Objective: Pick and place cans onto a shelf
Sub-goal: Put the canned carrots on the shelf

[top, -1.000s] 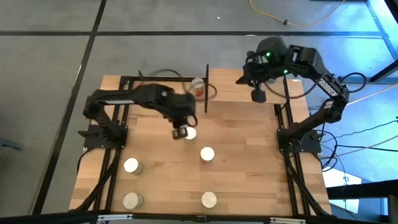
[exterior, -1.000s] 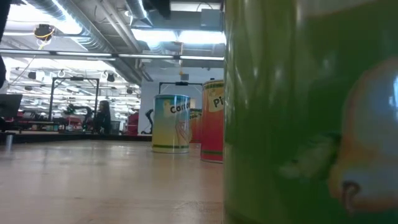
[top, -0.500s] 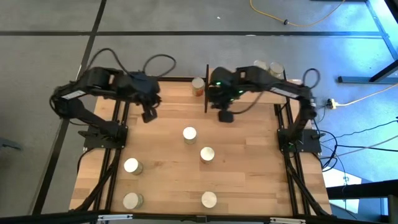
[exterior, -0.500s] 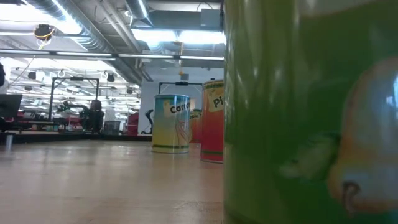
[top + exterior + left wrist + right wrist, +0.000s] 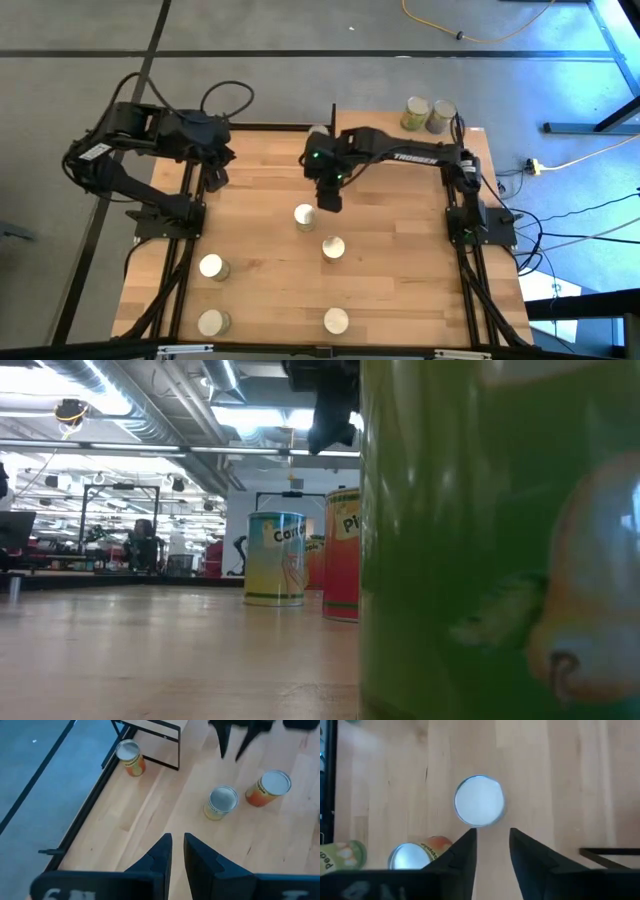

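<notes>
Here the cans are small tins with pale shiny tops and coloured labels (yellow, orange-red, green). One can stands near the middle of the worktop, another just beside it toward the front edge; three more stand nearer the front, and two sit at the far right corner. The right gripper hangs above the central can, slightly toward the far edge, its fingers spread with the can's round top showing just ahead of them. The left gripper waits over the far left edge, its fingers almost pressed together, holding nothing. The shelf stands at the far edge.
</notes>
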`<state>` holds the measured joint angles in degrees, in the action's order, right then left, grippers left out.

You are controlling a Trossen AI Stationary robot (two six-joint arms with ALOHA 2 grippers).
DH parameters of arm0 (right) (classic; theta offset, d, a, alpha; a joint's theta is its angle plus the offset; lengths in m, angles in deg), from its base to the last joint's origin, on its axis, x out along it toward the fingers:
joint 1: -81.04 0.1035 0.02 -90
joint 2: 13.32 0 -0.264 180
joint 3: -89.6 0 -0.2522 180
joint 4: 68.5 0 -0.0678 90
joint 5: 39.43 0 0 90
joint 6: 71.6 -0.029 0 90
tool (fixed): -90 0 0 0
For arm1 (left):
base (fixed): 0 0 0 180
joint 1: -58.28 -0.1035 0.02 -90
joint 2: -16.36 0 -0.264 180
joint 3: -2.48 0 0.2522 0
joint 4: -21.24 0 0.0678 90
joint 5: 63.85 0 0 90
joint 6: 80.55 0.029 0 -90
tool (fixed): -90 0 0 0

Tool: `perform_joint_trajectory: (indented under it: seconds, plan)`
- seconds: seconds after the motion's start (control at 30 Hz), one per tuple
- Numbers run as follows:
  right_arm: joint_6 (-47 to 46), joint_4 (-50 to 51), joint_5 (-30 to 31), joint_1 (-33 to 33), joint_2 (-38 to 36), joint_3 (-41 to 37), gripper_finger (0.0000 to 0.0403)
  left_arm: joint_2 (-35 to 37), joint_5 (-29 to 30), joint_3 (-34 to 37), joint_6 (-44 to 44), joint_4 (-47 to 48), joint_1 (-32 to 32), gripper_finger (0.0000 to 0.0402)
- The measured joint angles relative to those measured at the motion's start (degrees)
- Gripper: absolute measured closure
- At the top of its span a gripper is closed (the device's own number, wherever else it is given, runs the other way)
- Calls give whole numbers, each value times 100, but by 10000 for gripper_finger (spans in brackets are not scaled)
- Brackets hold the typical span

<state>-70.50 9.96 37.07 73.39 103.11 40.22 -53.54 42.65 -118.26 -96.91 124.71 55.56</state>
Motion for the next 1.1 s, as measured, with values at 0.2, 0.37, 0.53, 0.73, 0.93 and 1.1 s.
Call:
perform_joint_trajectory:
  seconds: [0.2,0.37,0.53,0.73,0.93,1.1]
  plan:
    - [-439,-550,362,130,315,0,282,29,107,1,36,35,0,360]
    - [-702,-737,465,121,539,1,281,36,105,1,84,33,2,360]
    - [-698,-684,519,121,831,0,281,30,102,1,190,33,2,360]
    - [-662,-735,614,122,959,4,281,30,102,1,195,32,0,360]
    - [-679,-691,551,110,1079,4,281,30,92,1,195,31,0,360]
    - [-637,-641,549,110,1246,4,281,30,87,1,197,31,0,360]
